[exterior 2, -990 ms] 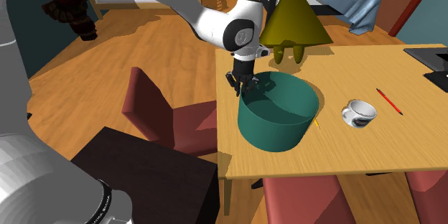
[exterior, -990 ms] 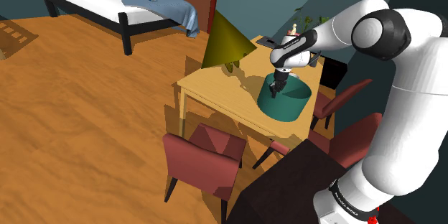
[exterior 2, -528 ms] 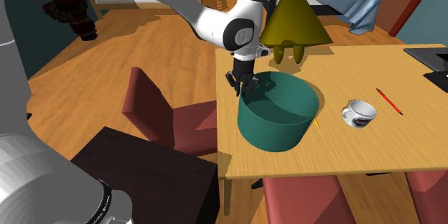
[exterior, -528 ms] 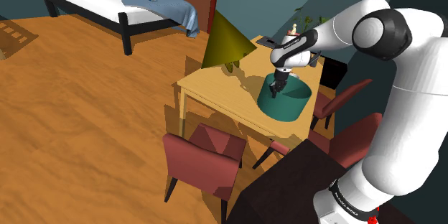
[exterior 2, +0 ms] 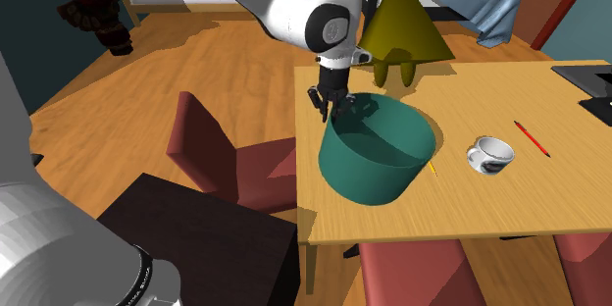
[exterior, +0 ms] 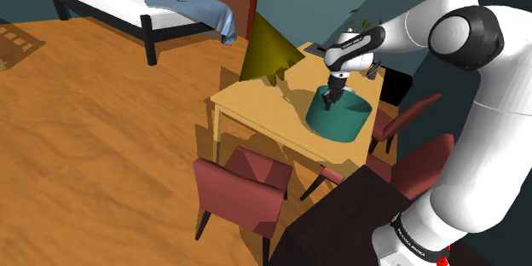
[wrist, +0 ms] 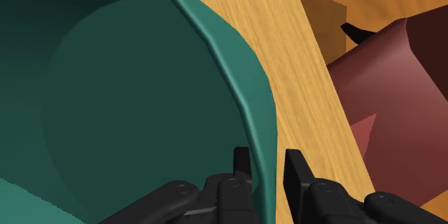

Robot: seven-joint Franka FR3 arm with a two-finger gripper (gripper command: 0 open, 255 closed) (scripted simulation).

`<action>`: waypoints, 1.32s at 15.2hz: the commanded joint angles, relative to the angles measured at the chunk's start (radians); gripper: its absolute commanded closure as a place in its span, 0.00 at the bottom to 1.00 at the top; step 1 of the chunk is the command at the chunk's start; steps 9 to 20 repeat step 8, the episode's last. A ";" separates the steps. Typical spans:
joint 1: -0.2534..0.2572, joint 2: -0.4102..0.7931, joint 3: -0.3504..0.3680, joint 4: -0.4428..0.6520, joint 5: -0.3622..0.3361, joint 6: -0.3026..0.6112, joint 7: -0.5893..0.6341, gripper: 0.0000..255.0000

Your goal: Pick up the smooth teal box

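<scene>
Teal and smooth, the tub (exterior: pixel 334 122) in the shoulder view is a round, open-topped vessel rather than a squared box. It stands on the pale wooden table (exterior: pixel 256 106), at the end nearer the dark stand (exterior: pixel 332 230). The white arm (exterior: pixel 477 136) curves over it, and the black gripper (exterior: pixel 332 100) points down at the tub's rim on the side toward an olive cone (exterior: pixel 268 47). Small writing runs along the arm's base, too small to read. Dark red chairs (exterior: pixel 243 187) with flat, angular seats ring the table, and a bed (exterior: pixel 111 0) with a blue cover stands far behind on the plank floor

In the second exterior view the tub (exterior 2: pixel 378 172) tapers slightly toward its base. The gripper (exterior 2: pixel 331 110) straddles its wall at the edge nearest the cone (exterior 2: pixel 402 20), which stands on stubby legs. This view brings in a white mug (exterior 2: pixel 487 154) with a dark pattern, a thin red pencil (exterior 2: pixel 531 139) beyond it, and a yellow sliver (exterior 2: pixel 432 168) just beside the tub

The wrist view looks into the tub (wrist: pixel 129 86), showing a matte inside and a thin curved rim. The gripper (wrist: pixel 267 165) clasps that wall, with one of the fingers (wrist: pixel 242 161) inside and the other outside over the table's grain (wrist: pixel 301 79). A red chair (wrist: pixel 395 93) lies past the table edge
</scene>
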 commanded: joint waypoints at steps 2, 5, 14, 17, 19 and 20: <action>0.003 -0.030 -0.005 0.010 -0.011 -0.034 0.003 1.00; 0.005 -0.053 -0.009 0.023 -0.019 -0.068 0.007 1.00; 0.006 -0.061 -0.010 0.029 -0.022 -0.082 0.008 1.00; 0.006 -0.061 -0.010 0.029 -0.022 -0.082 0.008 1.00; 0.006 -0.061 -0.010 0.029 -0.022 -0.082 0.008 1.00; 0.006 -0.061 -0.010 0.029 -0.022 -0.082 0.008 1.00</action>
